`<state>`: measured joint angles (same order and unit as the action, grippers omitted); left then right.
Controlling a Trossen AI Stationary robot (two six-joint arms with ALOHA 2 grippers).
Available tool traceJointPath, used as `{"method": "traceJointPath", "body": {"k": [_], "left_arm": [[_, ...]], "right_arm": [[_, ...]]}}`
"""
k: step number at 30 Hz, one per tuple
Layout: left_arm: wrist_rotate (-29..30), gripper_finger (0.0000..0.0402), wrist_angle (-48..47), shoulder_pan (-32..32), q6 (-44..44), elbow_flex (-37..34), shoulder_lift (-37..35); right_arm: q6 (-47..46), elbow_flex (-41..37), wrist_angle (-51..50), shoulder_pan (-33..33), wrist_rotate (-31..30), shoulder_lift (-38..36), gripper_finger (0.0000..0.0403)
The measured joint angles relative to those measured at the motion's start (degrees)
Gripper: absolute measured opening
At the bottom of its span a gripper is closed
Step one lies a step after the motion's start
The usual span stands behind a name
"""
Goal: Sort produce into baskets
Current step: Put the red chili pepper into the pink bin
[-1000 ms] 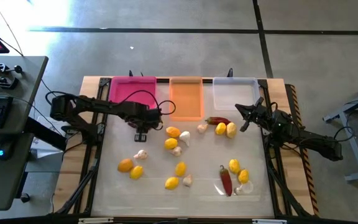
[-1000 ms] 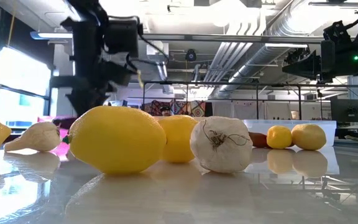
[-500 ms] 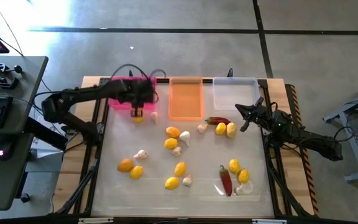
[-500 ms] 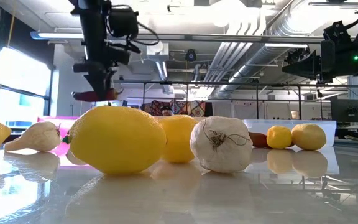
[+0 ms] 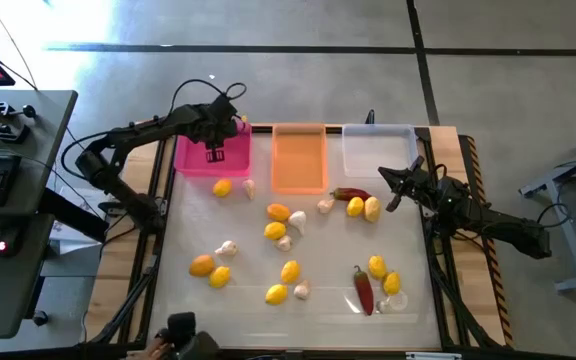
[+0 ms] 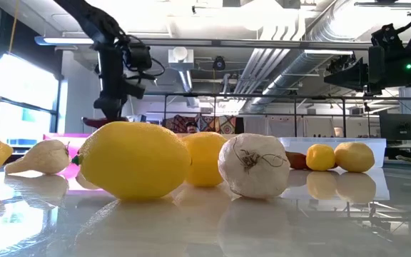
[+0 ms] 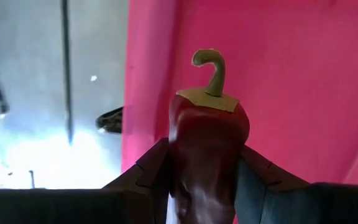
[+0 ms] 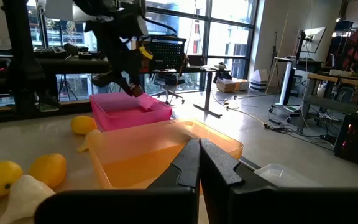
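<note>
My left gripper (image 5: 216, 152) is over the magenta-pink basket (image 5: 193, 155), shut on a dark red chili pepper (image 7: 207, 155). The low view (image 6: 97, 122) and the right wrist view (image 8: 132, 89) also show the pepper. My right gripper (image 5: 400, 186) is shut and empty at the table's right, near the clear whitish basket (image 5: 378, 148). The translucent orange basket (image 5: 299, 158) stands between the two others. Lemons such as one at mid-table (image 5: 278, 211), garlic bulbs (image 5: 227, 248) and two more chilies (image 5: 349, 194) (image 5: 364, 290) lie on the table. My left gripper pinches the chili between its two fingers (image 7: 151, 174) on the body near the stem end (image 7: 209, 118). The fingers point down from above and lie across the pepper. The green stem (image 7: 213, 71) sticks out past them. The chili is lifted clear over the pink basket's floor (image 7: 291, 74).
A lemon (image 5: 222, 187) and a garlic bulb (image 5: 249, 187) lie just in front of the pink basket. A clear plastic scrap (image 5: 396, 300) lies at the near right. Something dark with a hand shows at the table's near edge (image 5: 183, 340).
My left gripper has gone from the middle left of the table toward the far edge, and now stands over the pink basket with the chili held clear. My right arm has kept still.
</note>
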<state>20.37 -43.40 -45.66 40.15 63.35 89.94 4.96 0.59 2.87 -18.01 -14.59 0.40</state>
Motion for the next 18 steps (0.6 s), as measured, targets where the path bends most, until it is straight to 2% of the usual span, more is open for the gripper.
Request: {"method": "traceJointPath", "body": {"k": [3, 18], "left_arm": [[-3.37, 0.0108, 0.55, -1.81, 0.63, 0.00, 1.37], [-4.33, 0.0111, 4.68, -5.39, 1.67, -0.02, 8.61]], "right_arm": [[-0.01, -0.01, 0.00, 0.01, 0.00, 0.00, 0.0000], [0.00, 0.00, 0.00, 0.01, 0.01, 0.00, 0.0000]]}}
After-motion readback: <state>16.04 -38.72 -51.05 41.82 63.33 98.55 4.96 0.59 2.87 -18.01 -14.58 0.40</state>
